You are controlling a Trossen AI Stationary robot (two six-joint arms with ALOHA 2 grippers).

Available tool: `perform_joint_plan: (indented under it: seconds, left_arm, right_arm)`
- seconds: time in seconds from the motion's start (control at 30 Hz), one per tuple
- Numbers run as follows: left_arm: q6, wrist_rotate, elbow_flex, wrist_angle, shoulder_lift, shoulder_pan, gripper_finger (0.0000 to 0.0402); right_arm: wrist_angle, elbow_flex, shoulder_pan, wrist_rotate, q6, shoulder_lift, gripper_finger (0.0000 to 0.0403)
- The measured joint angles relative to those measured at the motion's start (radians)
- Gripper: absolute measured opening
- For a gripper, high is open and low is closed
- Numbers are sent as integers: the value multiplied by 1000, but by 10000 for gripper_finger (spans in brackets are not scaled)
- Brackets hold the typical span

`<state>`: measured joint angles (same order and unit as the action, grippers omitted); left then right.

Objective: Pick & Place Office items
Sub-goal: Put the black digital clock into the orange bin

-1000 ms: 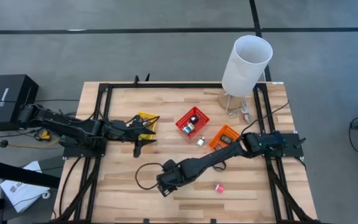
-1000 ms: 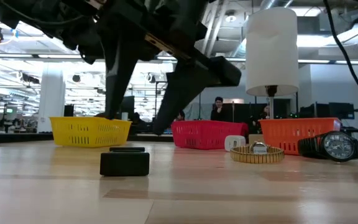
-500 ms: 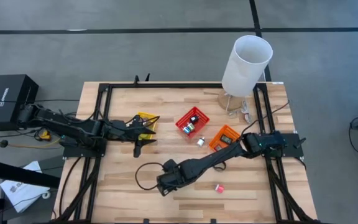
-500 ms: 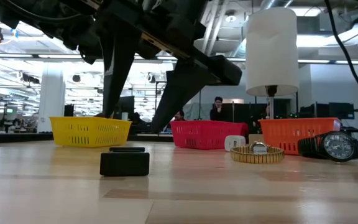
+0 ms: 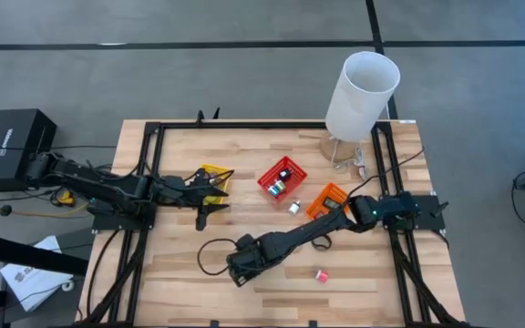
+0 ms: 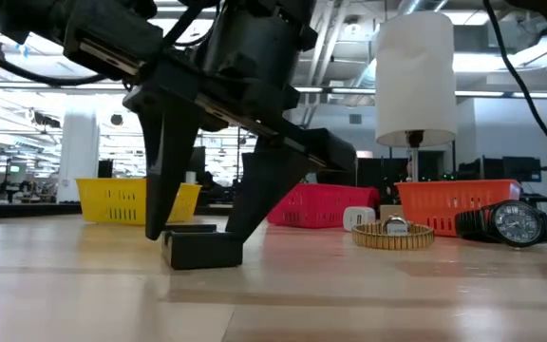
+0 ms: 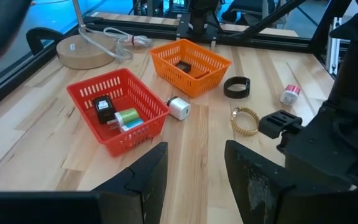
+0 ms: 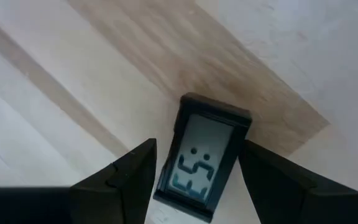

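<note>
A: From above, why is the right arm stretched so far across the table?

B: It reaches to the front-middle of the wooden table [image 5: 171, 273], where the right gripper [image 5: 237, 271] is down over a small black item hidden under it. The left gripper [image 5: 210, 193] waits above, partly hiding the yellow basket [image 5: 215, 173]. The red basket [image 5: 282, 179] and orange basket [image 5: 332, 199] sit further right, with a small red-capped piece [image 5: 321, 274] lying loose on the wood.

A: And at table height?

B: The right gripper's fingers [image 6: 164, 166] stand apart, one on each side of the little digital clock [image 6: 202, 249], which rests on the table. A gold bracelet [image 6: 393, 233] and a wristwatch [image 6: 508, 224] lie off to the right.

A: The left wrist camera?

B: Its own fingers [image 7: 146, 180] are spread and empty, above bare wood.

A: The right wrist?

B: The clock's display [image 8: 199, 163] faces up between the spread fingers [image 8: 135, 171]. Whether they touch its sides I cannot tell. I judge this a grasp lined up, not yet closed.
</note>
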<state>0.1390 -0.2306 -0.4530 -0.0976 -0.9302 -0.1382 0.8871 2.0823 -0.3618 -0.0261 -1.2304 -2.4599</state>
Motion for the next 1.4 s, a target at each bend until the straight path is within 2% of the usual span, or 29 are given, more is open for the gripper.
perform_joint_plan:
  seconds: [0.2, 0.4, 0.7, 0.8, 1.07, 1.4]
  left_arm:
    - [-1, 0, 0, 0, 0, 0, 153]
    - [-2, 0, 0, -1, 0, 0, 153]
    - [-2, 0, 0, 0, 0, 0, 153]
    - [-2, 0, 0, 0, 0, 0, 153]
    - [-2, 0, 0, 0, 0, 0, 153]
    - [-3, 0, 0, 0, 0, 0, 153]
  right_arm:
    - [-5, -10, -4, 3, 110, 1, 219]
    - [-2, -37, -2, 2, 120, 6, 219]
    - [-35, -41, 29, 22, 257, 5, 216]
    - [-15, -40, 40, 26, 259, 3, 200]
    - [8, -40, 63, 24, 325, 3, 126]
    - [58, -45, 81, -26, 490, 33, 138]
